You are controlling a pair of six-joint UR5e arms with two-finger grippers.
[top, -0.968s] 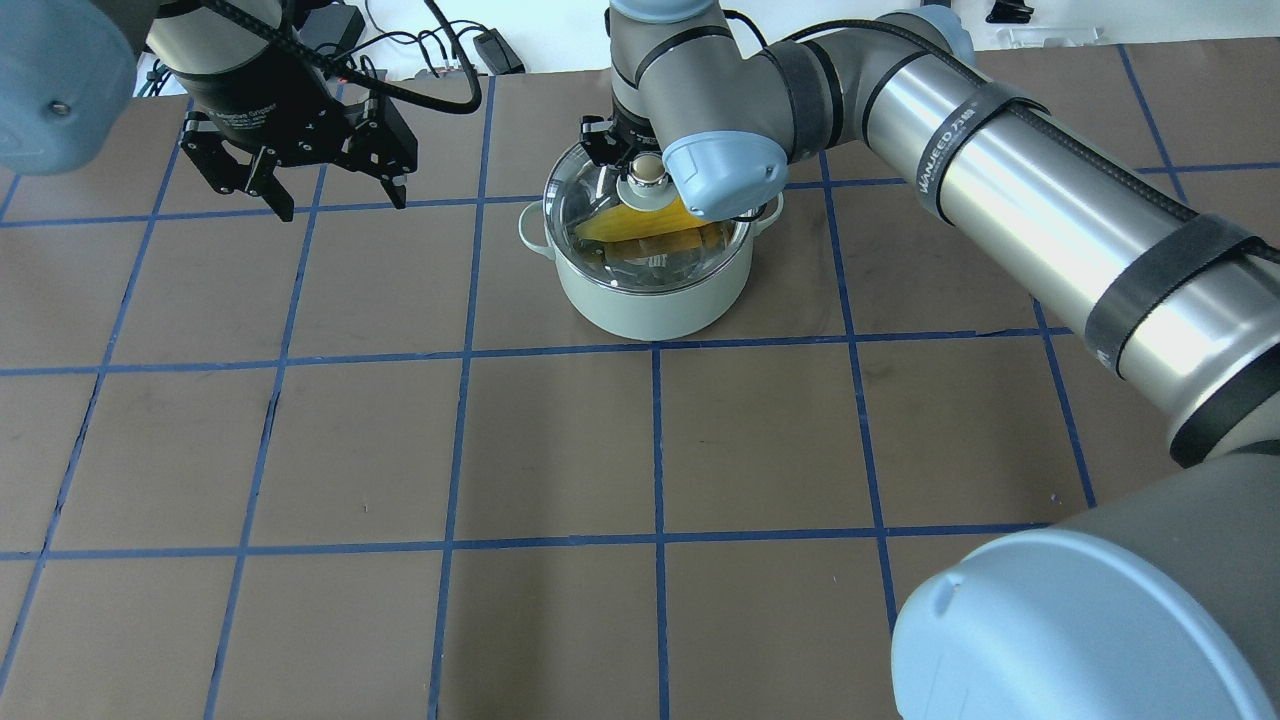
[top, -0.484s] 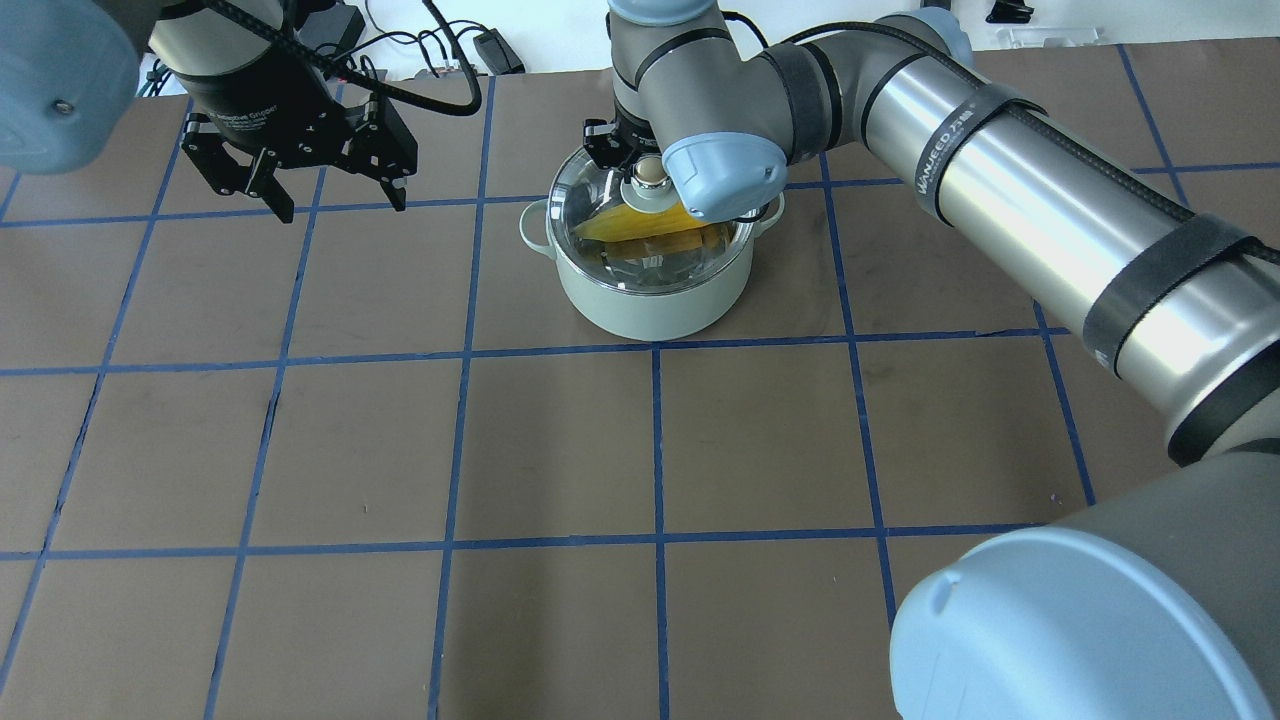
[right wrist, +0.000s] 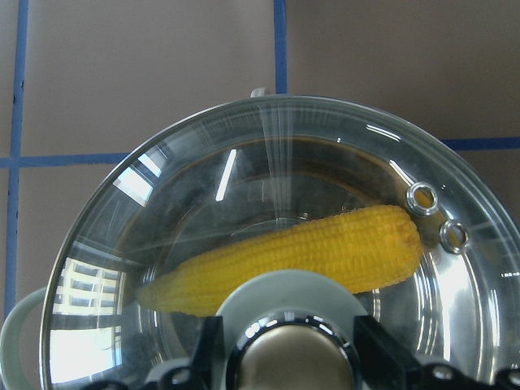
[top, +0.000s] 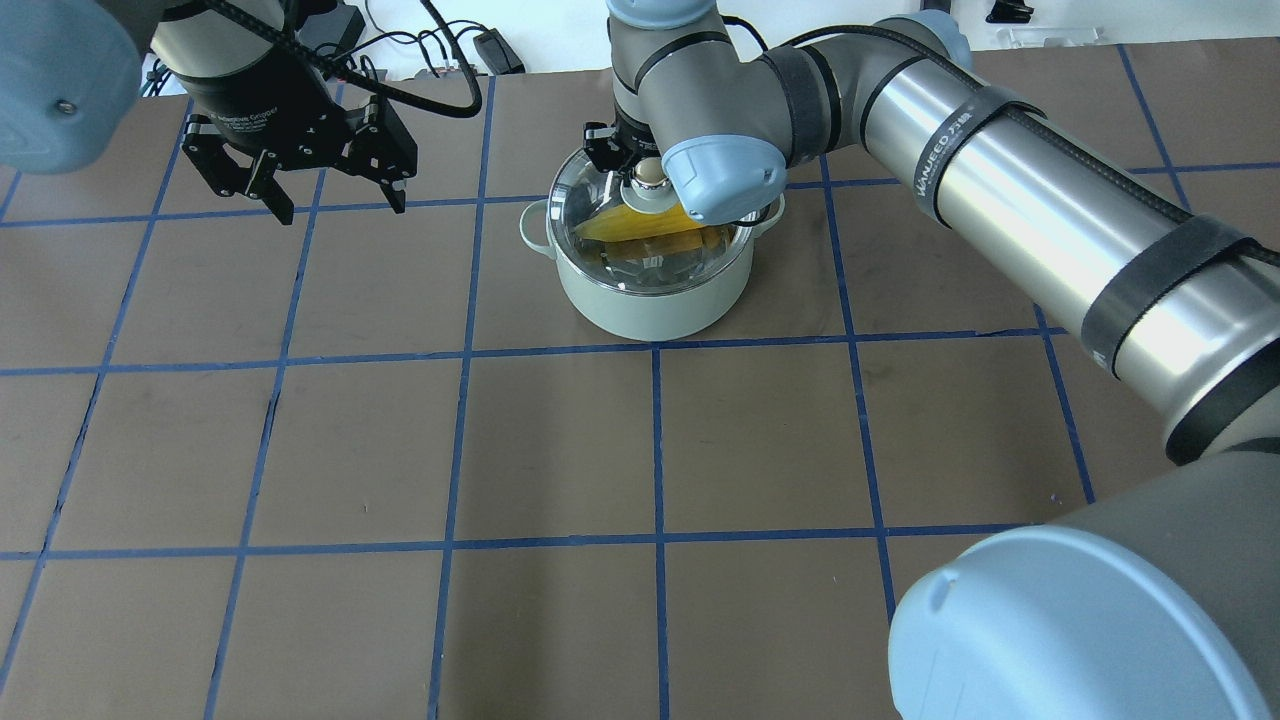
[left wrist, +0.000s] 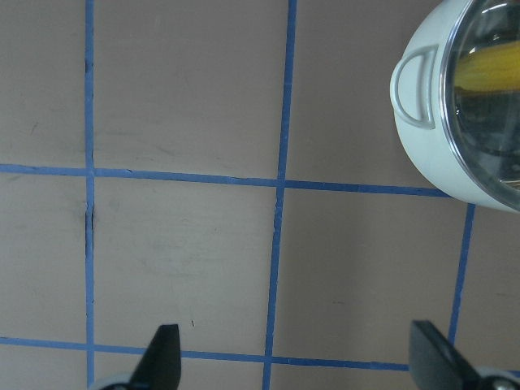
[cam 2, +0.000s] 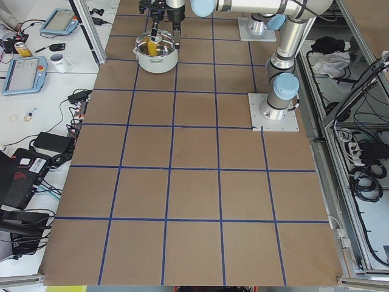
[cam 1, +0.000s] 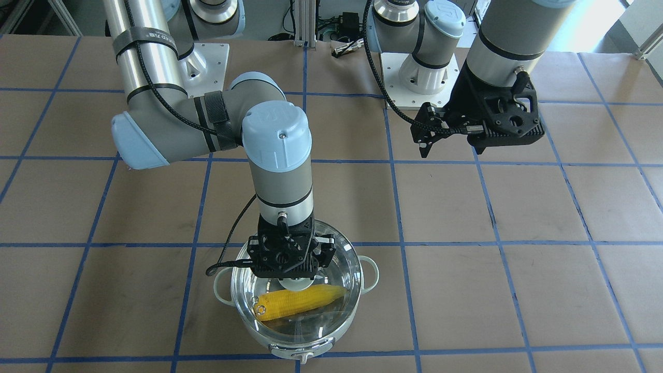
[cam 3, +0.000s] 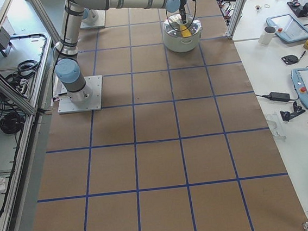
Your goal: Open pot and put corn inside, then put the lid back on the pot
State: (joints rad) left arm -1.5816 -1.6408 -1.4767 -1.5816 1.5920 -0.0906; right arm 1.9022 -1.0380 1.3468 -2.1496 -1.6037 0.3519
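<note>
The pale mint-green pot [top: 650,300] stands at the far middle of the table. The yellow corn [cam 1: 300,303] lies inside it, seen through the clear glass lid [cam 1: 334,259], which rests on the pot's rim. My right gripper [right wrist: 288,357] is straight above, its fingers [right wrist: 210,349] closed against both sides of the lid's knob [top: 648,172]. The corn [right wrist: 325,252] shows under the glass in the right wrist view. My left gripper [top: 340,210] hangs open and empty above the table, left of the pot. The pot's side handle [left wrist: 414,85] shows in the left wrist view.
The brown table [top: 560,450] carries a blue tape grid. The right arm [top: 1000,190] stretches across the right half toward the pot. Cables and a power brick [top: 495,50] lie past the far edge. Side benches hold tablets and a mug [cam 2: 59,59].
Almost nothing. The right wrist and the lid's knob have shifted by a few pixels. The left gripper has stayed open in about the same place.
</note>
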